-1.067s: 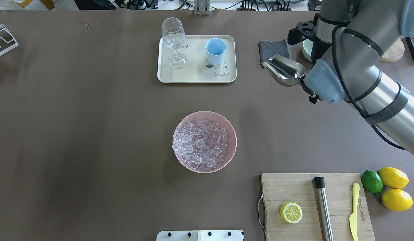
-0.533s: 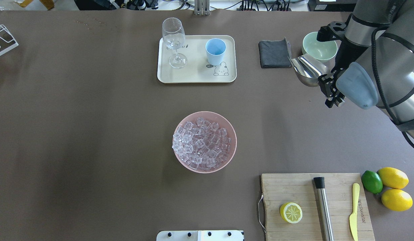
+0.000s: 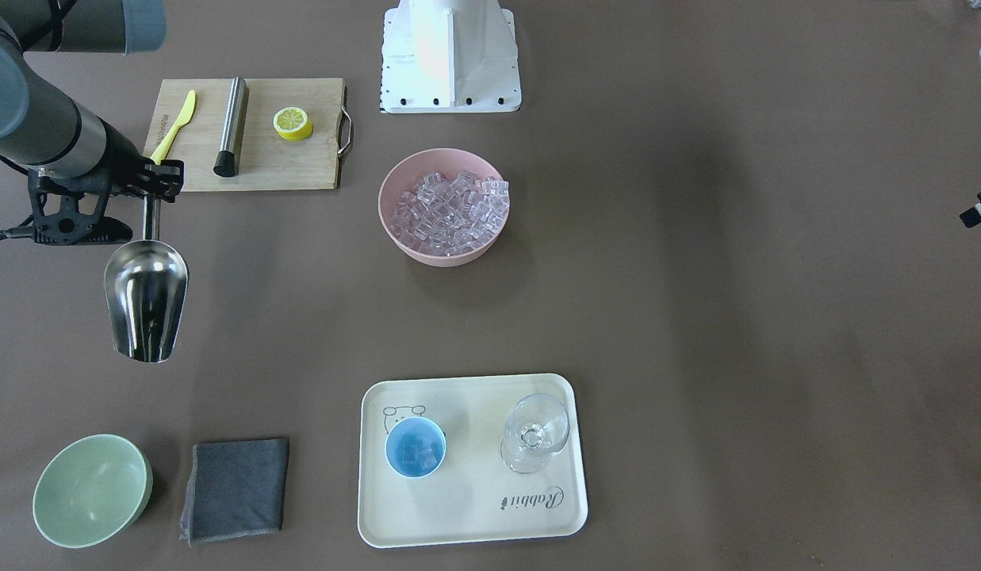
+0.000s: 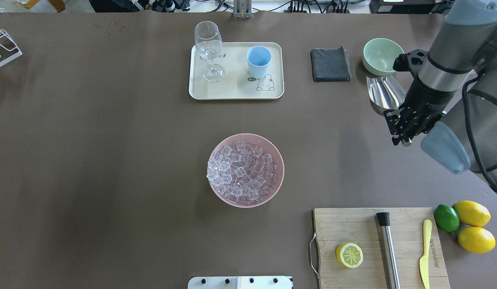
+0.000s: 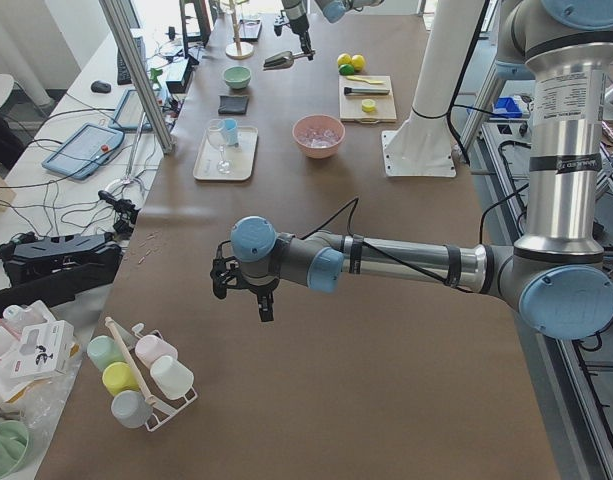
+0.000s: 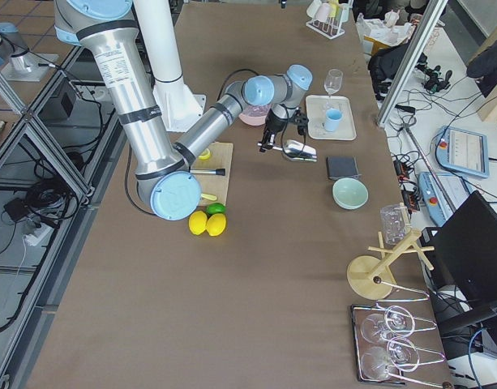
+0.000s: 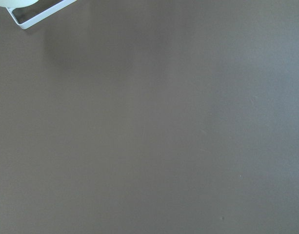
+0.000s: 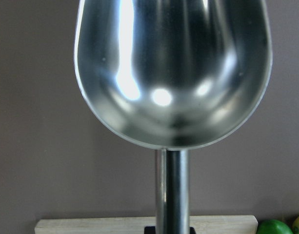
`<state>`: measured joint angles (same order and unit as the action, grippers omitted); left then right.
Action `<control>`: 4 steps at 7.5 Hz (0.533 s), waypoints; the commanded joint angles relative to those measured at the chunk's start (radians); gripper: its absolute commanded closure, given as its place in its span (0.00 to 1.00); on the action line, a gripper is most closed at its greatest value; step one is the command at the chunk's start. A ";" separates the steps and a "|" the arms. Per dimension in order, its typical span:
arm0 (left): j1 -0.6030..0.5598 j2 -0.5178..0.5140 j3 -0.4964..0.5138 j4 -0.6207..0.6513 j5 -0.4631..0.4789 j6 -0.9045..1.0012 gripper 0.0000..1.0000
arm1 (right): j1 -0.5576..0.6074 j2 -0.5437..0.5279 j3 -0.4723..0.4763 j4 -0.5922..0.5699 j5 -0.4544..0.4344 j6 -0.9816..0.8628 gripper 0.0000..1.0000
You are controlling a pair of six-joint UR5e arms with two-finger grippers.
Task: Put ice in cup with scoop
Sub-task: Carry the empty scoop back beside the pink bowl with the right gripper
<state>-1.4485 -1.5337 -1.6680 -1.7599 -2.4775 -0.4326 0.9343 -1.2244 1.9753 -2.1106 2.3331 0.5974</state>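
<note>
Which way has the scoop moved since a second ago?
Yes: the scoop moved right in the overhead view, from the grey cloth to near the green bowl.

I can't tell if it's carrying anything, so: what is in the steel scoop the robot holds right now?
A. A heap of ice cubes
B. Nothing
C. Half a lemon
B: the right wrist view looks straight into the scoop, and its shiny trough is bare.
</note>
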 commanded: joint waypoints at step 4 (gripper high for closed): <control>0.000 0.000 0.001 0.000 0.000 0.000 0.03 | -0.235 -0.142 -0.002 0.405 -0.118 0.369 1.00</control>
<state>-1.4481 -1.5340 -1.6675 -1.7595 -2.4774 -0.4326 0.7329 -1.3617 1.9944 -1.7411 2.2219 0.9392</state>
